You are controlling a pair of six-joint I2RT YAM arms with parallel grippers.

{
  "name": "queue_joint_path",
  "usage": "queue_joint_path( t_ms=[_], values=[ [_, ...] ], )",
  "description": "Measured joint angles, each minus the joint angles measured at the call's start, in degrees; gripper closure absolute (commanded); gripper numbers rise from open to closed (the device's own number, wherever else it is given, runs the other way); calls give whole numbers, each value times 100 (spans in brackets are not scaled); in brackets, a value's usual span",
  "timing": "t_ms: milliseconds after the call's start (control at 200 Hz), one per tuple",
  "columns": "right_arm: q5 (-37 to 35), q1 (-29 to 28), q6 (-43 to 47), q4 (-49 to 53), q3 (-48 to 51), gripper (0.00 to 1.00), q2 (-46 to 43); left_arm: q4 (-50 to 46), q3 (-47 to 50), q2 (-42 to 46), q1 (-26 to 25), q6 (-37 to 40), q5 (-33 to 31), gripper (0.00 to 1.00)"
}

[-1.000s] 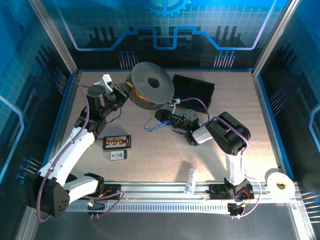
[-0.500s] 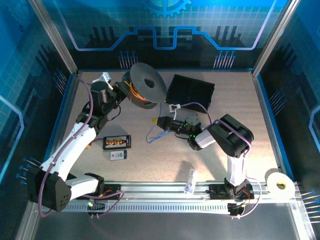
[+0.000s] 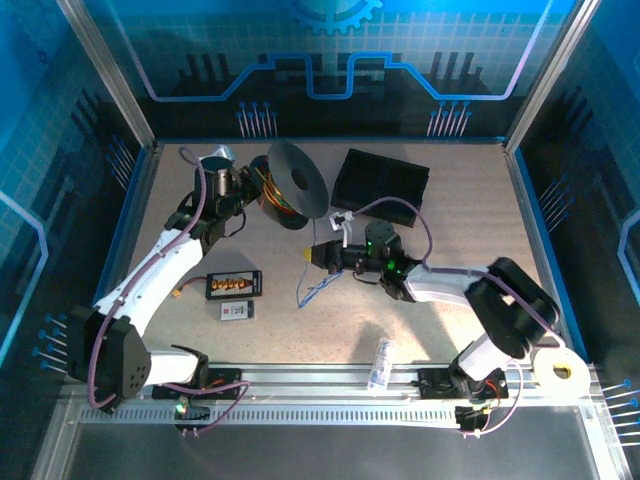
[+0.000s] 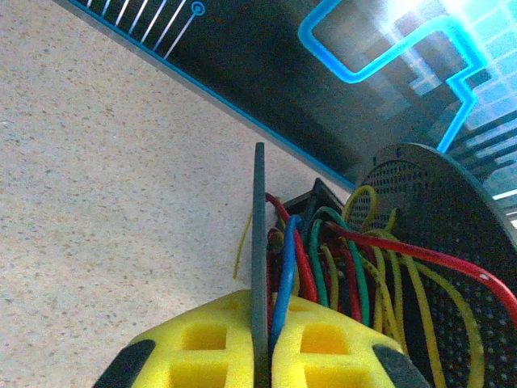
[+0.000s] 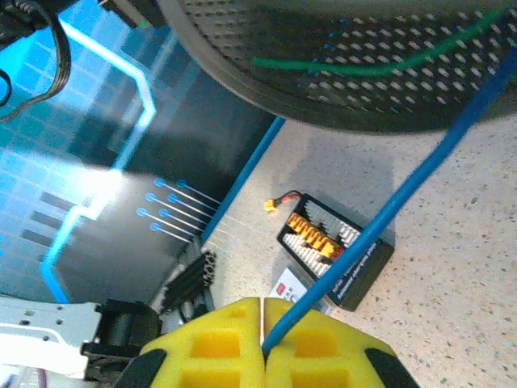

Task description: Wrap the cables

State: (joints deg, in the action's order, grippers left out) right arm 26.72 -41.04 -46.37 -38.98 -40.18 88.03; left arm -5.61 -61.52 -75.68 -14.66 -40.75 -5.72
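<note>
A dark grey spool (image 3: 301, 180) is held tilted in the air over the back of the table, with red, green, yellow and blue cables (image 4: 347, 267) wound on its core. My left gripper (image 3: 248, 190) is shut on the spool's thin flange (image 4: 259, 226), and a blue strand runs beside the flange between the yellow pads (image 4: 202, 347). My right gripper (image 3: 315, 256) sits just in front of the spool, shut on the loose blue cable (image 5: 404, 202). That cable hangs in a loop on the table (image 3: 308, 288). The perforated flange (image 5: 339, 56) fills the top of the right wrist view.
A black box (image 3: 380, 180) lies behind the right gripper. A small black board with orange connectors (image 3: 233, 285) and a white card (image 3: 236, 311) lie front left. A clear packet (image 3: 380, 362) and a white tape roll (image 3: 558, 370) sit by the front rail.
The left arm has tipped the spool further onto its edge. The right arm has moved toward the front and its jaws have closed on the blue cable.
</note>
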Motion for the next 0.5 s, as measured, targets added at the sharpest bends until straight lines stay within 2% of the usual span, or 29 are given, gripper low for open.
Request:
queue_joint_path(
  t_ms=[100, 270, 500],
  values=[
    [-258, -149, 713, 1279, -546, 100, -271, -63, -166, -129, -175, 205, -162, 100],
    [-271, -411, 1626, 2981, -1462, 100, -328, -28, -531, -424, -511, 715, -809, 100],
    [-378, -409, 2096, 4339, -2350, 100, -157, -164, -796, -664, -1193, 1563, -1622, 100]
  ],
)
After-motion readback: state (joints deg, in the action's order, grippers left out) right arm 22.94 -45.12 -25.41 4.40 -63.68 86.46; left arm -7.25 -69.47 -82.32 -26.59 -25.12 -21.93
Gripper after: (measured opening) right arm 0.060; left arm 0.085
